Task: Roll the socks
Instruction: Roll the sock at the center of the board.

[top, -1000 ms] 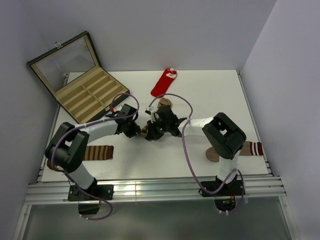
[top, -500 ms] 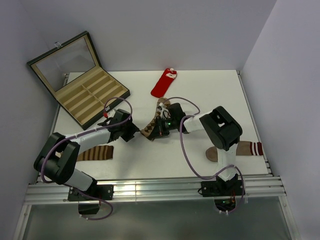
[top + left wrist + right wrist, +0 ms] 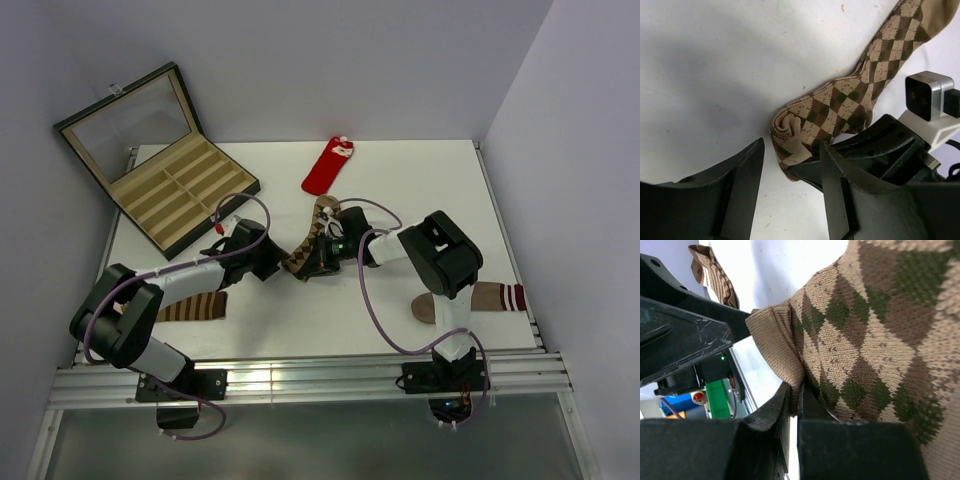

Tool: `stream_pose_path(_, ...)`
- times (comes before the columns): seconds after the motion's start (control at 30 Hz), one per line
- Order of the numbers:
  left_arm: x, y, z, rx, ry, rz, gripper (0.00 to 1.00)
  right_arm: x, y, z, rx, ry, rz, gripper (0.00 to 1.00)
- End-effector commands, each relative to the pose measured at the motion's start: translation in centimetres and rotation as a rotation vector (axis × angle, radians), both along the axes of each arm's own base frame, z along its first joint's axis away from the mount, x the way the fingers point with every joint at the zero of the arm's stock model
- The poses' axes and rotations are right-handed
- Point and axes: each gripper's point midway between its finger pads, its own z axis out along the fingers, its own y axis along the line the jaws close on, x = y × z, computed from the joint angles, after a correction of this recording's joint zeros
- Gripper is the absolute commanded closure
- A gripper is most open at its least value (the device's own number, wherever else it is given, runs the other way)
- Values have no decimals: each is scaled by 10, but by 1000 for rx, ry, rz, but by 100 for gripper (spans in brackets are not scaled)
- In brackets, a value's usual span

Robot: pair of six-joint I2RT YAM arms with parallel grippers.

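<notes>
Tan-and-brown argyle knit sock | left gripper: jaws apart at rolled toe | right gripper: jaws clamped on sock edge | risk: 1 loose roll is unwound if left unheld

A white desk sits boxed in by pale lavender-grey walls on three sides, with aluminium rails along its near edge, evenly lit.

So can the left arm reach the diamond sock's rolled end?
Probably yes: the left gripper is open around the rolled end of the argyle sock, though the right gripper, shut on it, crowds close.
</notes>
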Motion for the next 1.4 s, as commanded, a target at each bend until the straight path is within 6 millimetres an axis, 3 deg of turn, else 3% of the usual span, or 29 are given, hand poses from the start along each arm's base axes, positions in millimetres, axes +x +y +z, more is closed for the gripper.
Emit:
stream_pose_path(0.0, 8, -8, 8, -32, -39, 3, 46, -6, -16, -31, -77, 84, -55, 99)
stream_pose_path(0.2, 3, -11, -15, -2, 31, -14, 56, -5, -18, -31, -84, 87, -68, 99)
stream_pose_path(0.53, -8, -17, -29, 34, 94, -71, 73, -2, -17, -30, -81, 76, -71, 98)
stream_pose_path(0.7, -13, -16, -36, 79, 117, -102, 91, 3, -15, -22, -80, 31, -58, 94)
stream_pose_path(0.77, -12, -15, -35, 94, 115, -102, 100, 8, -16, -15, -93, 6, -57, 86)
stream_pose_path(0.97, -11, -11, -36, 135, 114, -107, 100, 27, -23, 29, -146, -159, -76, 59)
stream_pose_path(1.0, -11, -11, -36, 139, 114, -112, 100, 31, -25, 42, -150, -207, -84, 59)
stream_pose_path(1.07, -10, -11, -34, 141, 111, -111, 100, 44, -33, 48, -211, -247, -135, 58)
stream_pose_path(1.17, -9, -11, -33, 145, 105, -117, 100, 57, -44, 53, -277, -282, -183, 59)
stream_pose_path(1.37, -8, -13, -32, 152, 97, -139, 100, 84, -59, 28, -408, -279, -234, 64)
